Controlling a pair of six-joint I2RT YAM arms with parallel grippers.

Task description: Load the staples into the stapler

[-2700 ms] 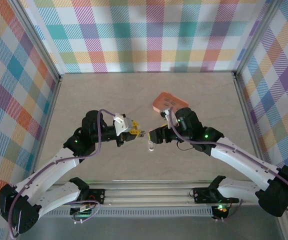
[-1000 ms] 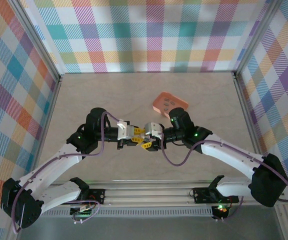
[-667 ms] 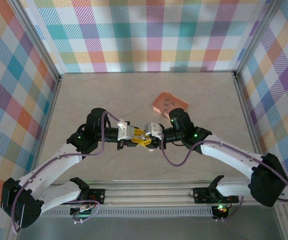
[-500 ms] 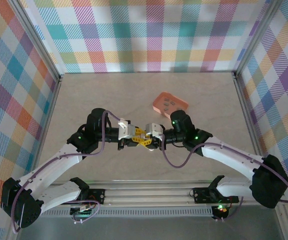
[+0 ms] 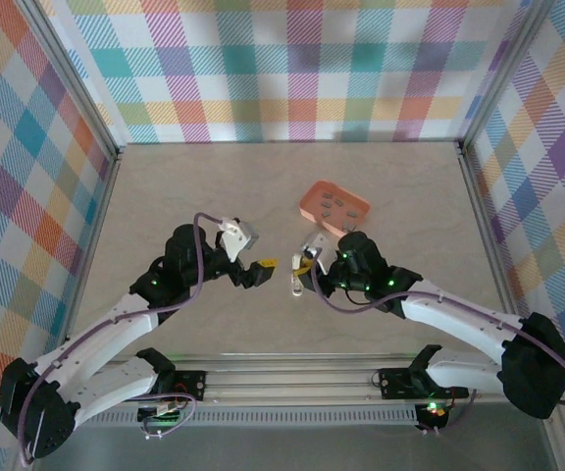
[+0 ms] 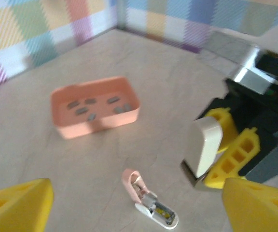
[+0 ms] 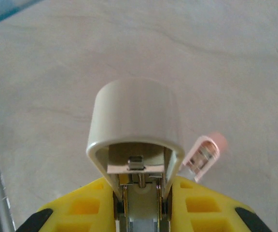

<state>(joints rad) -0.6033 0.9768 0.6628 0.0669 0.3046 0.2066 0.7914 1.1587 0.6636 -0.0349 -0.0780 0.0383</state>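
We count 1 pink stapler (image 6: 147, 199), 1 orange tray (image 6: 95, 126), about 6 grey staples (image 6: 112, 100) inside it, and 1 grey-white oblong piece (image 6: 204, 145).

Bright even light, soft shadows, blurry close-ups

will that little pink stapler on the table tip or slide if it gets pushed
The stapler lies low and hinged open, so it probably slides or spins rather than tips. It looks tiny beside the tray, so likely light. Its pink half may swing if nudged.
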